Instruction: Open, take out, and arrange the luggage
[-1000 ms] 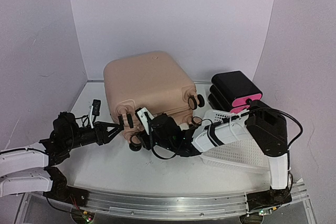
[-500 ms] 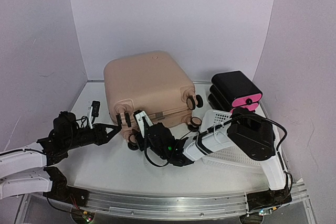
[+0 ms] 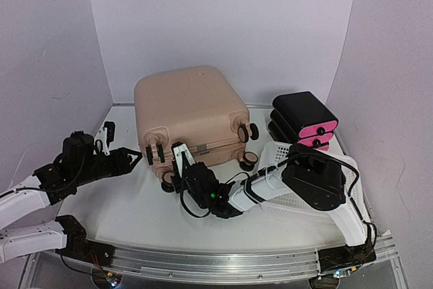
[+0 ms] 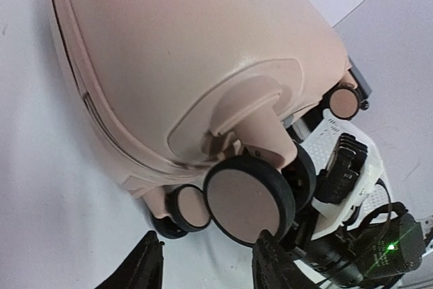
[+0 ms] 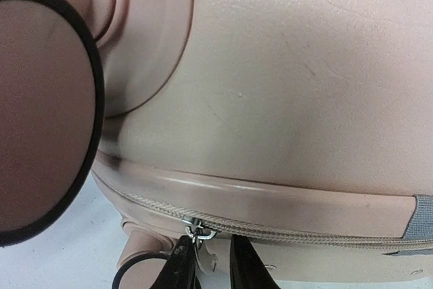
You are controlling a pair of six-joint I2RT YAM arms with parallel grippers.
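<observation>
Right wrist: right jaws narrow, straddling the zipper pull [image 5: 195,233], unclamped; left jaws open, empty. The luggage [image 5: 284,99] looks stiff and slick, so pinch the pull.

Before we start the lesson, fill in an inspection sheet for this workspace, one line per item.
Surface: white table.
Job's things: luggage lies closed, wheels toward the arms.
Clutter: black-and-pink box and white basket at the right.
Grippers: left gripper open beside a wheel; right gripper at a narrow gap by the zipper pull, grip unclear.
Cables: black cables loop off both arms.
Surroundings: pale walls on three sides.
</observation>
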